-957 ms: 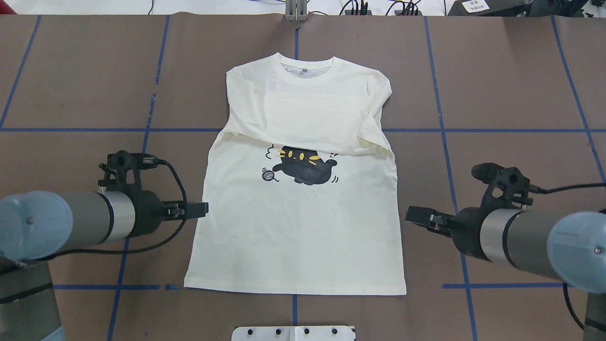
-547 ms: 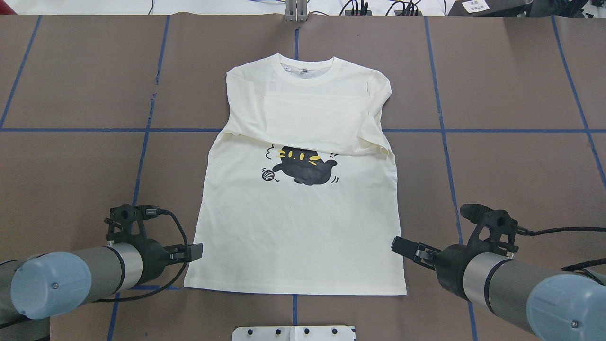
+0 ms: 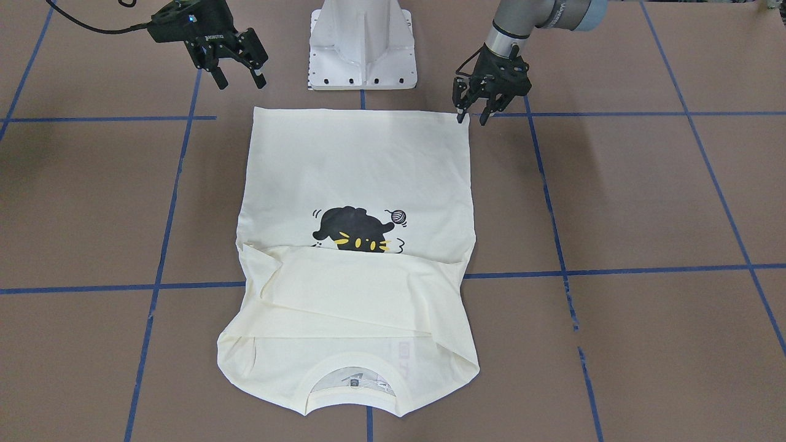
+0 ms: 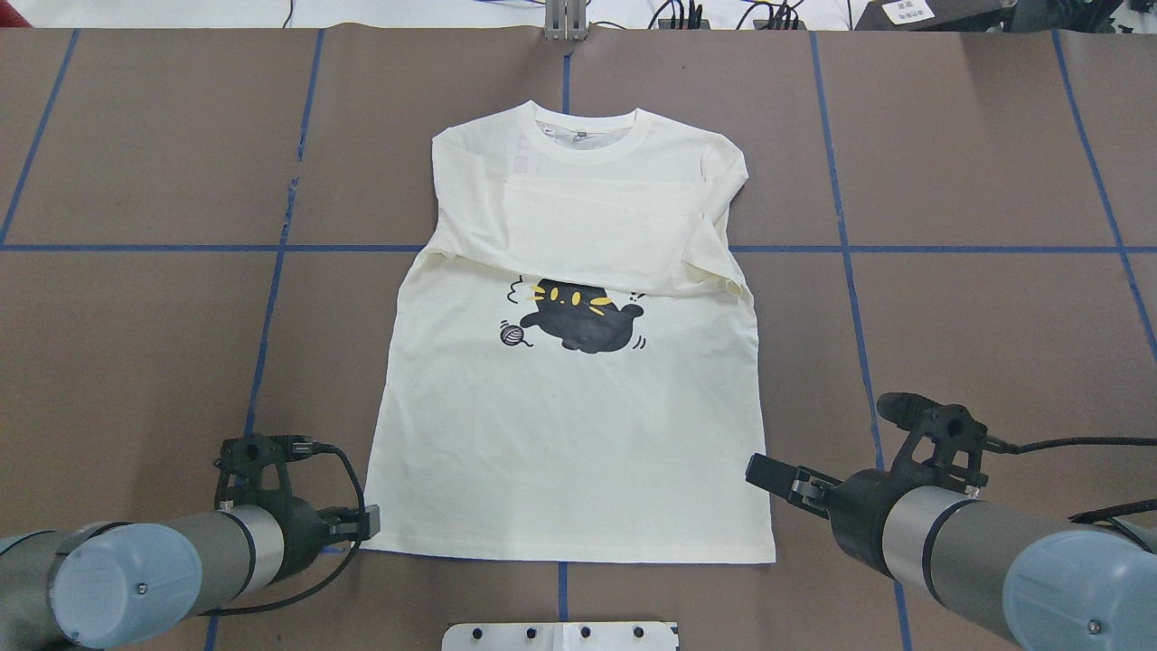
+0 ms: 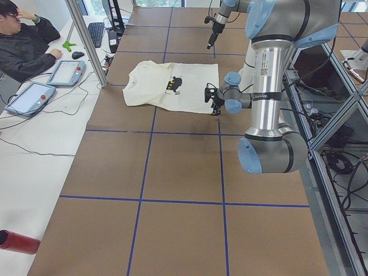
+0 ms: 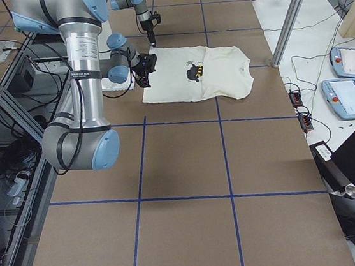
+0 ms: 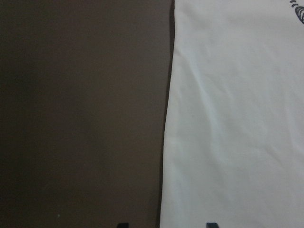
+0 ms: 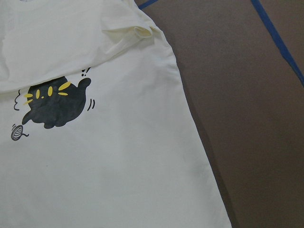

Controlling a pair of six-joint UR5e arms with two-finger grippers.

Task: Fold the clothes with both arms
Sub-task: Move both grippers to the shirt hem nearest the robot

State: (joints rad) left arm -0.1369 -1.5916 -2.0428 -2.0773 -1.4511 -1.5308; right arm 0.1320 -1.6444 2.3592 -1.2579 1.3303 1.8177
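Garment: a cream-white cloth shirt (image 4: 578,452) lies flat, print side up, on the brown paper-covered counter (image 4: 976,163), spread between the two claws.
Long axis: it runs from hem to ribbed collar (image 4: 592,145), pointing straight away from both claws. The hem is on the claws' side and the collar at the far end.
Sleeves: both are folded across the chest and overlap, well beyond either claw.
Print: a black cat print (image 4: 578,324) with yellow marks sits mid-shirt, ahead of the claws. Its top is covered by the lower sleeve fold.
Left side: the black two-finger left claw (image 3: 471,118) points down at its nearest hem corner, jaws a moderate way apart and holding nothing. In its wrist view one tip is over cloth and the other over bare counter, with the shirt's side edge running between them.
Right side: the black right claw (image 3: 241,77) is raised above the counter near the other hem corner, jaws spread wide and holding nothing.
Hard to make out: I cannot tell whether the left claw's tips touch the cloth. A faint grey mark (image 4: 520,163) showing through beside the collar is unreadable.
Cut off: the left wrist view shows only the very tips of its fingers, at the bottom edge.
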